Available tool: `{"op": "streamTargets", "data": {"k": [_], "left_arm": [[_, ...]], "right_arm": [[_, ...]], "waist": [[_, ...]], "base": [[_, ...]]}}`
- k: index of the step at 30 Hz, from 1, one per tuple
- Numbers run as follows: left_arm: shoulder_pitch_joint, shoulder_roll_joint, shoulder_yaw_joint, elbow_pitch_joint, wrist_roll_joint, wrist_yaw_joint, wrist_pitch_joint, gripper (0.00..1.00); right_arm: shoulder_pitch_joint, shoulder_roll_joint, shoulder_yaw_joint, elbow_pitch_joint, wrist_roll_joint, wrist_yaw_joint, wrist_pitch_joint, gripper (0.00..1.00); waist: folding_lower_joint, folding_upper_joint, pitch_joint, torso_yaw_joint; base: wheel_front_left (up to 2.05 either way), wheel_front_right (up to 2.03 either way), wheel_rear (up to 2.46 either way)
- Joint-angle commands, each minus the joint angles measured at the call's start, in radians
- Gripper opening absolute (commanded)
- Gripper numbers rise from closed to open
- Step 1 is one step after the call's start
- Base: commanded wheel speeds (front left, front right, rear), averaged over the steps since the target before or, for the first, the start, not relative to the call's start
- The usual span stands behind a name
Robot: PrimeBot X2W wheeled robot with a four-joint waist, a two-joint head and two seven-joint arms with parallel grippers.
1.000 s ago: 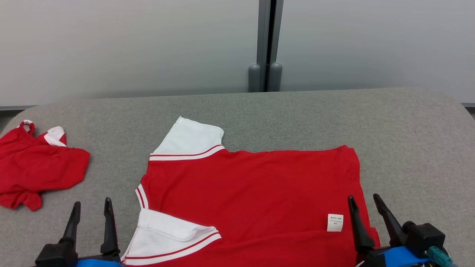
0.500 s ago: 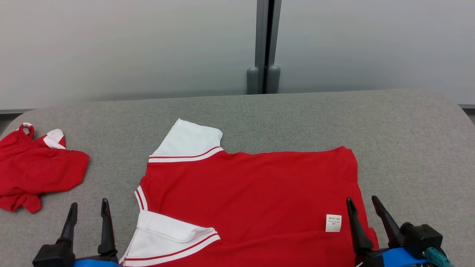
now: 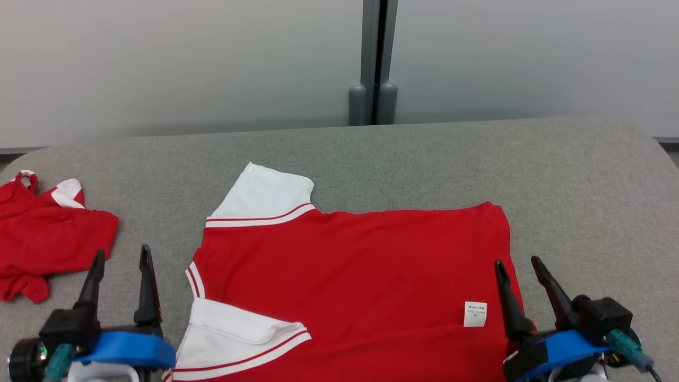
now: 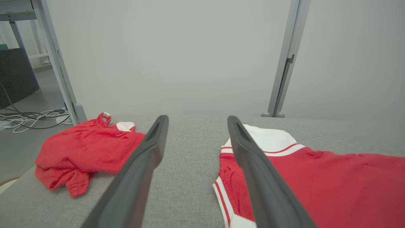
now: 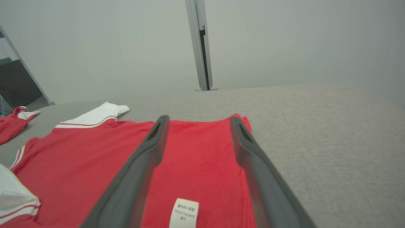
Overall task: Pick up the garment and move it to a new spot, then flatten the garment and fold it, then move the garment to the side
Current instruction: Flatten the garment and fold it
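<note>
Grippers sit further up the head view than a second ago: left gripper [image 3: 122, 249] over bare table [image 3: 424, 159] beside the shirt [image 3: 350, 276], right gripper [image 3: 516, 260] over its hem. Both are spread wide and empty. The camera shifted too, so we read the shirt as unmoved, lying flat mid-table. We judge folding comes next. Containers: none. A crumpled red garment [image 3: 48, 239] lies apart at far left.
</note>
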Motion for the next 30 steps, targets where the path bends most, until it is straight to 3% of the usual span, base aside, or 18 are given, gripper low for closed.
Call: {"op": "streamTargets", "data": {"k": [1, 8, 17, 23, 30], "left_arm": [[-0.068, 0.025, -0.008, 0.011, -0.005, -0.004, -0.002, 1.00], [-0.364, 0.151, -0.116, 0.084, -0.057, -0.013, 0.044, 1.00], [-0.740, 0.357, -0.368, 0.210, -0.218, -0.009, 0.249, 1.00], [-0.890, 0.430, -0.533, 0.324, -0.357, -0.009, 0.365, 1.00], [-0.953, 0.467, -0.664, 0.422, -0.489, -0.009, 0.469, 1.00]], "right_arm": [[-0.049, -0.016, -0.004, 0.008, -0.015, 0.000, -0.004, 1.00], [-0.269, -0.075, 0.027, 0.059, -0.033, 0.000, 0.065, 1.00], [-0.537, -0.126, 0.098, 0.143, 0.008, 0.000, 0.176, 1.00], [-0.629, -0.129, 0.150, 0.177, 0.057, 0.000, 0.172, 1.00], [-0.678, -0.119, 0.191, 0.208, 0.075, 0.000, 0.150, 1.00]], "waist": [[0.0000, -0.0001, 0.017, -0.005], [0.0000, -0.0001, 0.126, -0.058], [0.0000, -0.0001, 0.323, -0.137], [0.0000, -0.0001, 0.407, -0.179], [0.0000, -0.0001, 0.457, -0.211]], "base": [[0.00, 0.00, 0.00], [0.00, 0.00, 0.00], [0.00, 0.00, 0.00], [0.00, 0.00, 0.00], [0.00, 0.00, 0.00]]}}
